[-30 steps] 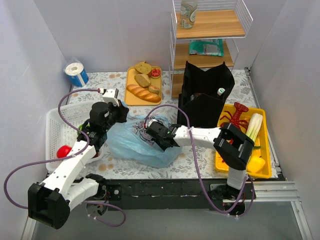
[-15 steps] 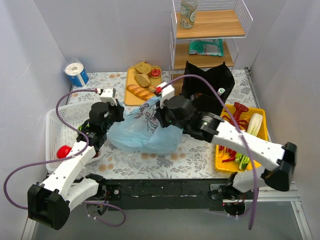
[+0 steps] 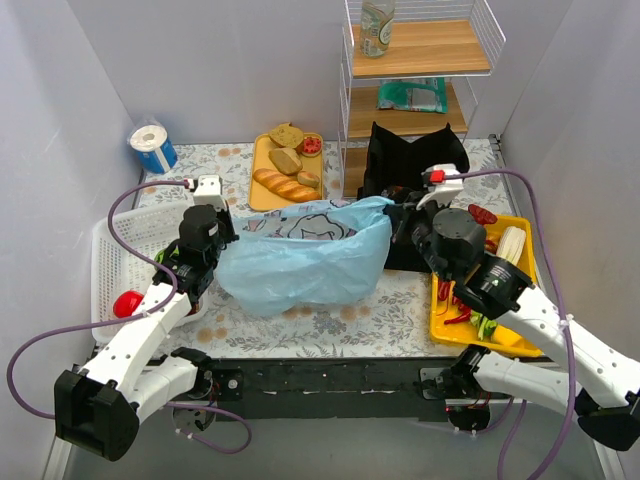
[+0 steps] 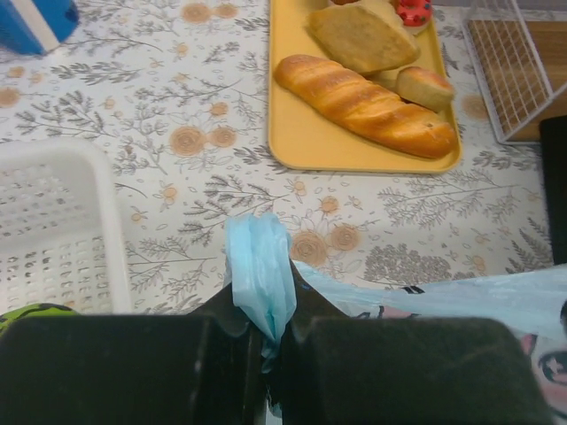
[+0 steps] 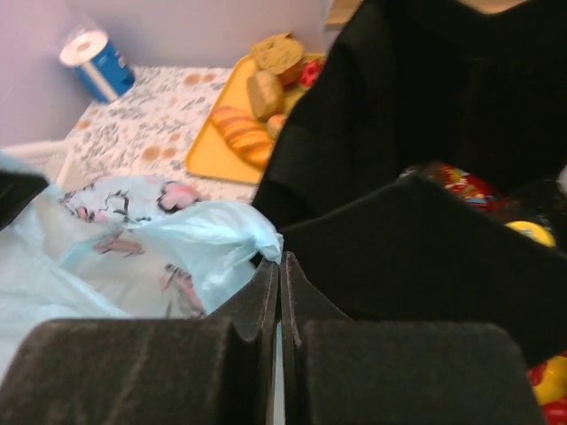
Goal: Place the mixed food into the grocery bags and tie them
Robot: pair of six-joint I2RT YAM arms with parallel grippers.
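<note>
The light-blue plastic bag [image 3: 305, 258] with cartoon prints is stretched wide between my two grippers. My left gripper [image 3: 229, 231] is shut on its left handle [image 4: 261, 274]; the jaws [image 4: 273, 329] pinch the bunched plastic. My right gripper [image 3: 393, 222] is shut on the bag's right edge [image 5: 232, 232], with its fingertips [image 5: 280, 266] right against the tall black bag [image 3: 412, 190]. A red snack packet [image 5: 461, 187] shows inside the black bag [image 5: 425, 248]. The golden bread loaf [image 3: 284, 185] lies on a yellow board behind the blue bag and also shows in the left wrist view [image 4: 363, 106].
A white lattice basket [image 3: 118, 245] with a red object [image 3: 127, 302] stands at the left. A blue-and-white roll [image 3: 153, 148] is at the back left. A yellow tray [image 3: 537, 300] with a red lobster [image 3: 482, 214] and vegetables is at the right. A wire shelf [image 3: 415, 60] stands behind the black bag.
My right arm has swung from the bag's middle to the right, drawing the bag's right edge up to the black bag. The bag is now spread wide. My left gripper kept its hold.
</note>
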